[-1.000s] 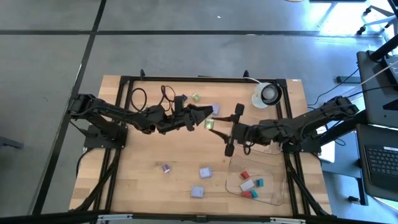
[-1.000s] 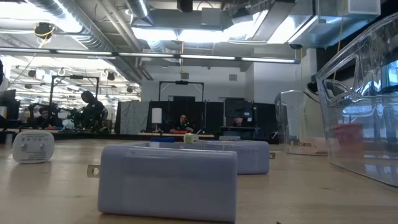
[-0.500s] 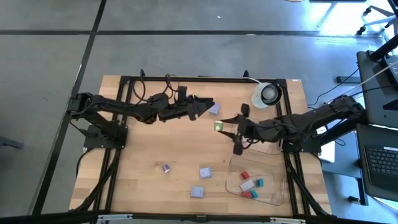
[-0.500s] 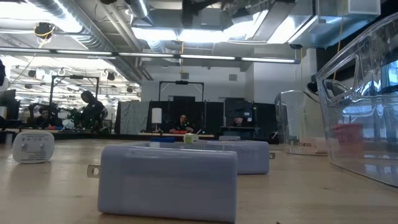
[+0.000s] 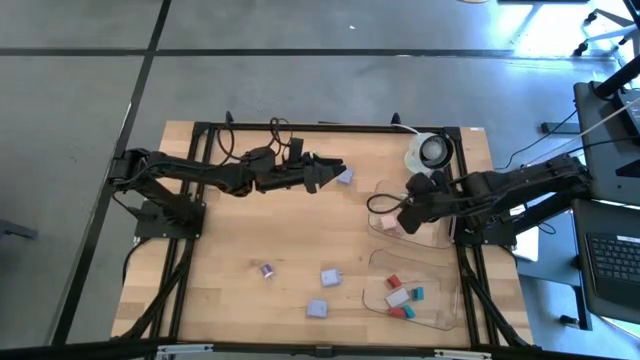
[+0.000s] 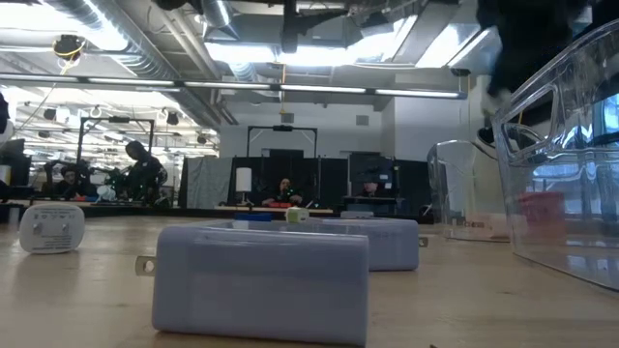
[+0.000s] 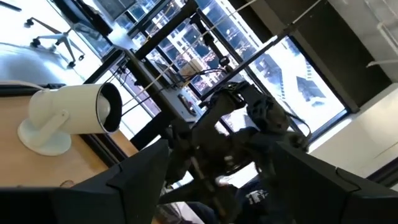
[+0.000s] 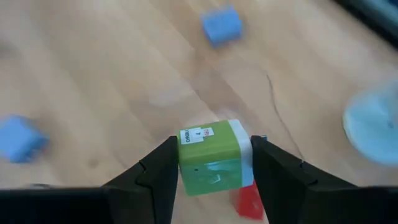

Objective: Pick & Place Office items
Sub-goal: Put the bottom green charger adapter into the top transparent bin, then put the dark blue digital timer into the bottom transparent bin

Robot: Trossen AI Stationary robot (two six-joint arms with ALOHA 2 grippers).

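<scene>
A big workroom with a wooden table on a gray floor

The wooden table (image 5: 230,250) stands on a gray floor (image 5: 80,120) with dark lines across it. Beside the table are a dark desk with a keyboard (image 5: 612,262) and an office chair (image 5: 608,18). Long bright lights (image 6: 290,48) and pipes hang from the ceiling. Far back, people (image 6: 283,191) sit at desks. Tall windows (image 7: 205,43) let in daylight.

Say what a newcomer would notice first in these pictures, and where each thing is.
The green block pinched between the right gripper's fingers stands out, held over the clear tray near the table's right side. Next, the left gripper, open, reaches to the table's far middle, beside a lavender block. A second tray at the near right holds red, white and teal blocks.
</scene>
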